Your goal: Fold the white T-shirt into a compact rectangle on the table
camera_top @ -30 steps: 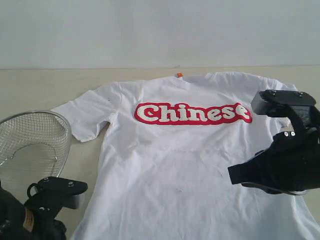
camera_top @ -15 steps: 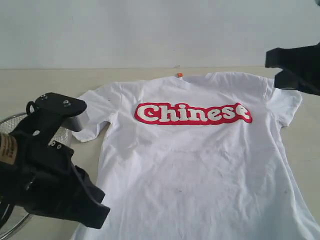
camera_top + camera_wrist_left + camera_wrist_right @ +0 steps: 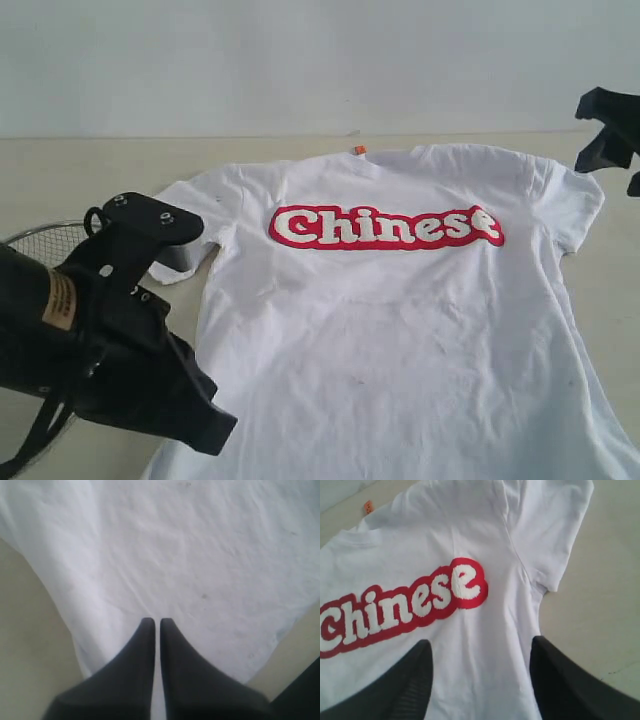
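White T-shirt (image 3: 400,330) flat on bench (image 3: 80,170), print up, collar at 12 o'clock. Left claw (image 3: 156,625) closed, empty, above 7 o'clock hem; right claw (image 3: 481,642) spread wide above 2 o'clock sleeve, likely readying a pinch

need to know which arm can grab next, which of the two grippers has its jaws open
The right gripper: its fingers stand wide apart over the white T-shirt, while the left gripper has its tips closed together.

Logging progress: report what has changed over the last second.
The right claw rose from above the white short-sleeved T-shirt toward the view's right edge and opened. The left claw, shut, rose in front of the round wire-mesh basket. The shirt stayed flat and unfolded; nothing grasped.
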Tool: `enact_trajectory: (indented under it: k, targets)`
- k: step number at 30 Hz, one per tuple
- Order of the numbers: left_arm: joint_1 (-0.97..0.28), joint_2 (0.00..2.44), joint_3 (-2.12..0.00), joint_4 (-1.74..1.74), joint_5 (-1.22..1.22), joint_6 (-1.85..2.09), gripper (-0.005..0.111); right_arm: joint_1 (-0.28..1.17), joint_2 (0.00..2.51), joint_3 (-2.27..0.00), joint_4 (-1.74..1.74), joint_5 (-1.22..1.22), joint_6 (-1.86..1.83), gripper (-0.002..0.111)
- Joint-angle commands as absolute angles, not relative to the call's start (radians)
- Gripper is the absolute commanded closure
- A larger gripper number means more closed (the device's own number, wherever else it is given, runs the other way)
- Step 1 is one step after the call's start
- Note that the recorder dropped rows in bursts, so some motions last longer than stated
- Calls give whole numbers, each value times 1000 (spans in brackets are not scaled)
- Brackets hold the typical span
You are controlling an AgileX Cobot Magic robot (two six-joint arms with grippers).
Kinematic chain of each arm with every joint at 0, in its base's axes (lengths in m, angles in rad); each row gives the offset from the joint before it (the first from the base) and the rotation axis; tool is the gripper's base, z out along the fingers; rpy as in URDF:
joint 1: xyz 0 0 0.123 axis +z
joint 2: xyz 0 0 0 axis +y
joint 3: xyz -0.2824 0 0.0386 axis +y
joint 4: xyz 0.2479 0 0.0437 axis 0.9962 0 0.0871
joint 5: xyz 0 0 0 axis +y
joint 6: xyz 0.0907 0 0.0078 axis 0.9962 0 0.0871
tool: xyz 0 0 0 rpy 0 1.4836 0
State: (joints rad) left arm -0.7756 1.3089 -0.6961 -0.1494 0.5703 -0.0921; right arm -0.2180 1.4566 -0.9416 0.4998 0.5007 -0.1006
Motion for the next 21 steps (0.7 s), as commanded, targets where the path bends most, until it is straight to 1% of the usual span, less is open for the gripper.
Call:
enact_trajectory:
  k: [1,5,10,14,21]
  targets:
    - [-778,1273,-703,-140,577,-86,102,-273,1599,-1099,553,599,-110,56]
    - [-778,1232,-703,-140,587,-88,102,-320,1722,-1213,633,668,-104,56]
    - [-778,1189,-703,-138,644,-88,102,-367,1840,-1249,711,663,-140,56]
    - [-778,1163,-703,-138,698,-90,102,-385,1923,-1275,767,651,-237,56]
    - [-778,1152,-703,-148,725,-94,102,-400,2064,-1449,778,735,-250,56]
